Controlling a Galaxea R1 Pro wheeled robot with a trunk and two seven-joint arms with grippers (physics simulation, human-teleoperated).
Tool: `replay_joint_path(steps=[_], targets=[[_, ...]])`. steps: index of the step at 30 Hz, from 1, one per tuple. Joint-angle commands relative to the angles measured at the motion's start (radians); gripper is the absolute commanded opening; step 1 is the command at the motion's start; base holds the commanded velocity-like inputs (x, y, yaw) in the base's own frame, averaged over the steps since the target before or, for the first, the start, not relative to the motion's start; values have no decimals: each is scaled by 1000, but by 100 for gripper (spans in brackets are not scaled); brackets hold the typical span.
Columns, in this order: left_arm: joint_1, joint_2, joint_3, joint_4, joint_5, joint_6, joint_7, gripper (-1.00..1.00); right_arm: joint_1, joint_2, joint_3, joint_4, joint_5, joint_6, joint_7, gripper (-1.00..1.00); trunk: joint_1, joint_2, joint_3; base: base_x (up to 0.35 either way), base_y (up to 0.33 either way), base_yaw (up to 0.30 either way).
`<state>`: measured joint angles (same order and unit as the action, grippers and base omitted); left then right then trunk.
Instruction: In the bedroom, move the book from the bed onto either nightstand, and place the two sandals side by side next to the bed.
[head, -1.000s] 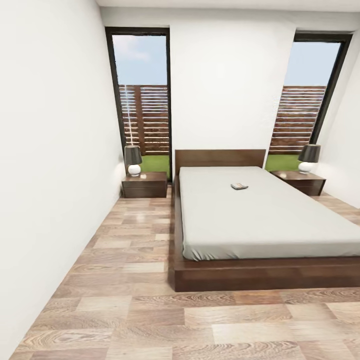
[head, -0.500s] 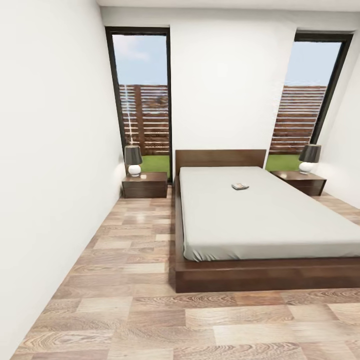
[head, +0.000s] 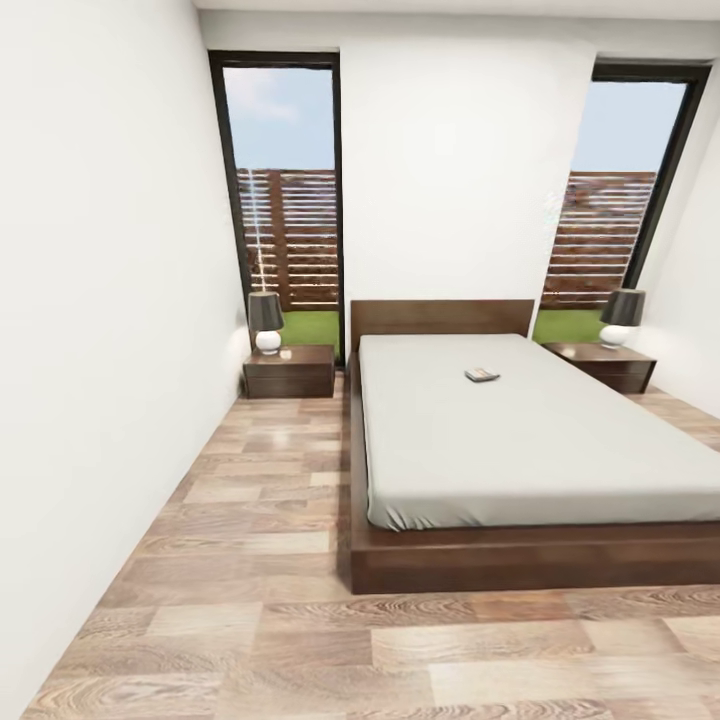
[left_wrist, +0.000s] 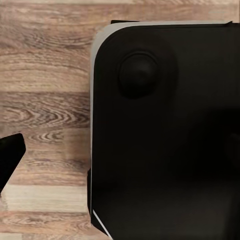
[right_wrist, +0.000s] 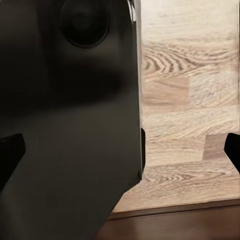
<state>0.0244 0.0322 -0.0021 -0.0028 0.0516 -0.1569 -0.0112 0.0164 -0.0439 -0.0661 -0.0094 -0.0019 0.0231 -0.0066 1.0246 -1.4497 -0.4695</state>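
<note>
On the bed lies the book; right end effector spread, left's state unclear.

Pale wood-plank floor runs through the bedroom, its grain bold and its finish softly glossy where window light falls near the left nightstand. The bed has a dark brown wooden frame and headboard with a smooth, low-sheen finish, under a plain off-white cloth mattress cover, matt and faintly creased at the near corner. Both nightstands, left and right, are dark reddish-brown wood with glossy tops. The walls are flat matt white. Each lamp pairs a dark matt shade with a shiny white base. Outside, a slatted wooden fence. The robot's base looks smooth black plastic.
</note>
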Motion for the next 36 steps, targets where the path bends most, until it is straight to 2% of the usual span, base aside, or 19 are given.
replay_joint_path(steps=[1,13,26,36], targets=[[0,0,-1,0,5,-3,-1,100,0,-1,-13,-2,0,2,-5,100,0,0,-1,229,0,0],[0,0,-1,0,5,-3,-1,100,-2,-8,-38,-20,0,3,-21,100,0,0,-1,231,0,0],[0,-1,-1,-1,5,-4,2,100,-2,-24,-48,-25,-1,3,-24,100,0,0,-1,53,0,0],[0,-1,-1,-2,5,-4,5,100,-2,-40,-107,-32,0,4,-26,100,0,0,-1,8,0,0]])
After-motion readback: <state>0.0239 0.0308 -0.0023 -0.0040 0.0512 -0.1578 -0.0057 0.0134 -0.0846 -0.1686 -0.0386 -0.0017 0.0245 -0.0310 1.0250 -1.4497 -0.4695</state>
